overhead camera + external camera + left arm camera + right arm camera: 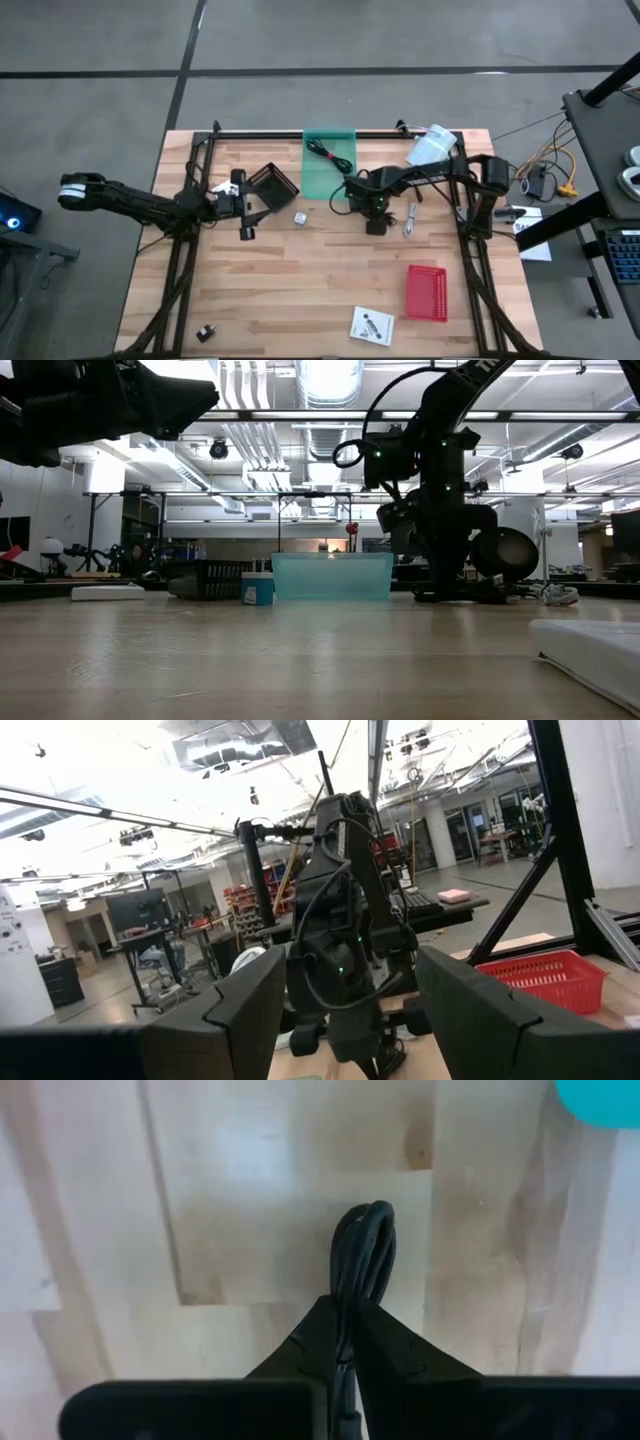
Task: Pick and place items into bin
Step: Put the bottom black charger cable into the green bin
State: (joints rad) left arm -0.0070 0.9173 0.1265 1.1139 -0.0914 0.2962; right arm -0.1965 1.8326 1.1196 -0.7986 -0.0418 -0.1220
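My right gripper (376,224) points down at the table just right of the green bin (330,170) and is shut on a coiled black cable (365,1250). In the bin lies another black cord (322,152). My left gripper (350,1020) hangs open and holds nothing, above the table left of centre (245,222), facing the right arm. A tiny white cube (299,217) and a bundled white-grey cable (410,220) lie on the wood either side of the right gripper. Near the front edge lie a flat white packet (372,325) and a small black piece (206,333). My right gripper pinches the cable's strands (343,1308) between its two fingers, from above with the fingers pointing down. The looped end (368,1220) sticks out past the fingertips (318,1330), close over the wood. I cannot tell whether it rests on the table.
A black basket (272,183) stands between the left gripper and the bin. A red basket (428,292) sits at the front right. A white object (432,145) lies at the back right corner. The table's middle is mostly bare wood (300,290).
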